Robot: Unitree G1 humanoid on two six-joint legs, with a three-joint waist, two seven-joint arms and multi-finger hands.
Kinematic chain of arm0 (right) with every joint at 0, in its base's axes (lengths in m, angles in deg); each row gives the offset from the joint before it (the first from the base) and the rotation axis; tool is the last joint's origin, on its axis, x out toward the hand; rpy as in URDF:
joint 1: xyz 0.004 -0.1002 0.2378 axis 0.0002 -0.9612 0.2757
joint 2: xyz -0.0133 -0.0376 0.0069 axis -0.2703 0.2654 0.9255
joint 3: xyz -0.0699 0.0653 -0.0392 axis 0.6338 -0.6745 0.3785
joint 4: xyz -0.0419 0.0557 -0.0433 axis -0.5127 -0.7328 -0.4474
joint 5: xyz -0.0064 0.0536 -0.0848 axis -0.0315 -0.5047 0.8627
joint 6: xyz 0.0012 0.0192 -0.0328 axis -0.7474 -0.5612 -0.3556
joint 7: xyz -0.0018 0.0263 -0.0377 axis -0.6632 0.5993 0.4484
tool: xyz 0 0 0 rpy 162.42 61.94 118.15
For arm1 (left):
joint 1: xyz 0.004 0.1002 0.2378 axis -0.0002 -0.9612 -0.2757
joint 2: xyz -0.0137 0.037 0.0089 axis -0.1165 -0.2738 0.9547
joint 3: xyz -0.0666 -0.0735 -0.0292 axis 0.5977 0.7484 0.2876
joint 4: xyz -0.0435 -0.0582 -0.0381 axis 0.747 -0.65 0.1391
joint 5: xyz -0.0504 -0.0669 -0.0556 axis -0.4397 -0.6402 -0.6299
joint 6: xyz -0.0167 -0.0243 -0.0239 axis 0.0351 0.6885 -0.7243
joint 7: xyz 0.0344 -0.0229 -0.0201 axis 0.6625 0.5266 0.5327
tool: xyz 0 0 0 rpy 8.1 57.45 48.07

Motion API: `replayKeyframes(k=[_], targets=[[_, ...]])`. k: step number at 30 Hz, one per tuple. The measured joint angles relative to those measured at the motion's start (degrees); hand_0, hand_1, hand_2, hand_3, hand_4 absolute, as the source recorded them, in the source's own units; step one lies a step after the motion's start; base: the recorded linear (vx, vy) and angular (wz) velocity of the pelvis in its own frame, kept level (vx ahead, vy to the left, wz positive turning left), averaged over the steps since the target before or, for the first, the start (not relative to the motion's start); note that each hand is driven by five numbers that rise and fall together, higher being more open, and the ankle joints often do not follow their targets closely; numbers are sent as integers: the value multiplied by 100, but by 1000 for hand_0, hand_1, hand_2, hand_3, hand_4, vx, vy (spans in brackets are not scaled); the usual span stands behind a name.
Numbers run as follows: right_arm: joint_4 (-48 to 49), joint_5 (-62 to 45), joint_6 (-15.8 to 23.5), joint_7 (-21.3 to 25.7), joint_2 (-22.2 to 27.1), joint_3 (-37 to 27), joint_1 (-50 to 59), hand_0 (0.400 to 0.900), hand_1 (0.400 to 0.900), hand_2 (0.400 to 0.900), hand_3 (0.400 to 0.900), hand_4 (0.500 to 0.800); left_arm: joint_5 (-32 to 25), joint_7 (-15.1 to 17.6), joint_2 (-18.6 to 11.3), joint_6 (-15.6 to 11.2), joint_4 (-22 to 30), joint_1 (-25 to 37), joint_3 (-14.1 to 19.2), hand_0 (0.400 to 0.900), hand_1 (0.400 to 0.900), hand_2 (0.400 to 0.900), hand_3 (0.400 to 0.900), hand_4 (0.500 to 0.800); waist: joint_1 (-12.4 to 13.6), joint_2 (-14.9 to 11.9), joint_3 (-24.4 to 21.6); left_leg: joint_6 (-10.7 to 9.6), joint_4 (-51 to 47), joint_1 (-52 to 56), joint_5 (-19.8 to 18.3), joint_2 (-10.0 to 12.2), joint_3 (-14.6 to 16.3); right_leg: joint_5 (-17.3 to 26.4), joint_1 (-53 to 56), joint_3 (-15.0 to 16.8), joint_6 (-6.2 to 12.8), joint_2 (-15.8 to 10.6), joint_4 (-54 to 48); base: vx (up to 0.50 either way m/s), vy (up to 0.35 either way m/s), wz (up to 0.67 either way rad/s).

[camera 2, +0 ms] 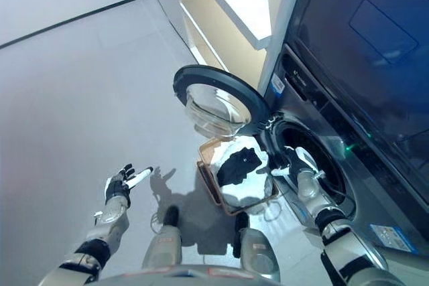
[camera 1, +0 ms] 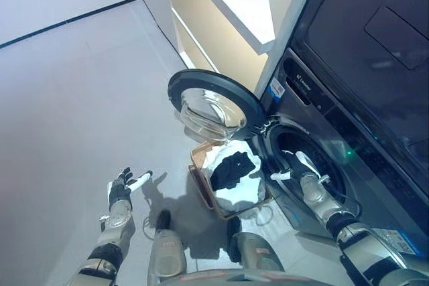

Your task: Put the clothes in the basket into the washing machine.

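Here the right hand [camera 1: 299, 167] hovers relaxed and empty at the dark round drum mouth of the grey washing machine [camera 1: 315, 159], whose round glass door [camera 1: 213, 104] stands swung wide for loading. Just to its left, the brown rectangular basket [camera 1: 199, 177] holds black and white clothes [camera 1: 232, 169]. The left hand [camera 1: 124, 189] idles spread, well apart.

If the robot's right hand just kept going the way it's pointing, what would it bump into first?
The right hand, fingers relaxed, is at the washing machine's round opening and seems to point across it, toward the door's hinge side; it would likely meet the opening's rim or the open door, though depth is hard to judge.
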Motion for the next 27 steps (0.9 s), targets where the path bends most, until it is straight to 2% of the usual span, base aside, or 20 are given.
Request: replayKeyframes(k=[1, 3, 4, 5, 7, 9, 11, 12, 16, 21, 27], targets=[[-75, 53, 8, 19, 21, 2, 68, 900, 900, 900, 900, 800, -2, 7, 23, -49, 22, -80, 0, 900, 900, 900, 900, 800, 83, 87, 52, 17, -133, -31, 91, 0, -5, -11, 3, 67, 22, 8, 31, 130, 391, -87], [-217, 335, 5, 73, 175, 28, 293, 900, 900, 900, 900, 800, -33, 13, 82, -52, 390, -268, -6, 900, 900, 900, 900, 800, 172, 369, 235, 140, -65, -198, 155, -93, -13, -91, -78, 363, 216, -9, 114, 107, 370, -84], [-273, 495, 7, 83, 323, 87, 402, 900, 900, 900, 900, 800, -54, 5, 128, -73, 658, -369, 2, 900, 900, 900, 900, 800, 270, 550, 317, -30, 21, -257, 368, -163, 44, -153, -215, 505, 308, -62, 240, 51, 302, -61], [-461, 698, -4, 120, 402, 303, 573, 900, 900, 900, 900, 800, -63, 0, 114, -119, 683, -271, -31, 900, 900, 900, 900, 800, 359, 529, 368, -72, 248, -416, 268, -296, 292, -199, -455, 630, 319, -288, 426, -96, 283, -50], [-706, 1052, -3, 149, 514, 649, 739, 900, 900, 900, 900, 800, -71, 36, 24, -178, 883, -80, -131, 900, 900, 900, 900, 800, 402, 577, 414, 182, 437, -786, 290, -619, 635, -129, -665, 636, 377, -745, 317, -139, 156, -32], [-765, 1320, 9, 178, 515, 779, 961, 900, 900, 900, 900, 800, -55, 72, -260, -436, 1349, 172, -160, 900, 900, 900, 900, 800, 495, 657, 607, 307, 533, -1082, 288, -688, 774, -82, -731, 592, 449, -839, 245, -163, 67, -18], [-812, 1712, 56, 205, 530, 1293, 1371, 900, 900, 900, 900, 800, -46, 117, -585, -644, 1542, 545, -211, 900, 900, 900, 900, 800, 669, 678, 841, 321, 622, -1384, 285, -721, 872, 78, -826, 206, 751, -912, -10, -104, 55, -9], [-821, 1868, 103, 258, 545, 1382, 1517, 900, 900, 900, 900, 800, -48, 129, -601, -663, 1544, 698, -213, 900, 900, 900, 900, 800, 657, 762, 957, 321, 668, -1466, 285, -733, 839, 135, -831, 153, 857, -922, -64, -137, 25, 8], [-789, 2531, 149, 460, 619, 1803, 1975, 900, 900, 900, 900, 800, -56, 121, -575, -720, 1722, 814, -302, 900, 900, 900, 900, 800, 655, 813, 1331, 322, 812, -1722, 277, -738, 756, 126, -1086, 33, 914, -914, 161, -81, -32, 33], [-823, 2991, 81, 551, 1077, 1859, 1972, 900, 900, 900, 900, 800, -57, 106, -499, -673, 1785, 824, -706, 900, 900, 900, 900, 800, 678, 766, 1392, 304, 988, -2127, 291, -866, 501, -128, -1454, -169, 941, -1009, 638, -16, -41, 28], [-788, 3602, 66, 683, 1472, 2105, 1981, 900, 900, 900, 900, 800, -85, 110, -515, -674, 1891, 800, -711, 900, 900, 900, 900, 800, 705, 753, 1409, 279, 1113, -2354, 326, -964, 304, -329, -1697, -230, 989, -1063, 1042, 2, -66, 21]])
